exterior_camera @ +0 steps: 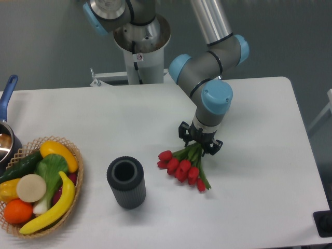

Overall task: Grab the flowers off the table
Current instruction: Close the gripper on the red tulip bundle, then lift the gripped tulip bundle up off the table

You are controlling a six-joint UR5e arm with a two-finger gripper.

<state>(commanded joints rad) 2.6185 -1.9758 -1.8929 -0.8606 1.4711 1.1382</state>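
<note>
The flowers (181, 168), a bunch of red tulip buds on green stems, lie on the white table (104, 114) right of centre, buds pointing toward the front left. My gripper (200, 141) points straight down over the stem end. Its fingers are drawn in around the stems, still partly open. The stem tips are hidden under the gripper. The buds still look to be at table level.
A dark ribbed cylindrical vase (126, 182) stands upright left of the buds. At the front left a wicker basket (79, 179) holds toy fruit and vegetables. A pot with a blue handle (6, 98) sits at the left edge. The robot base (141, 52) rises behind the table.
</note>
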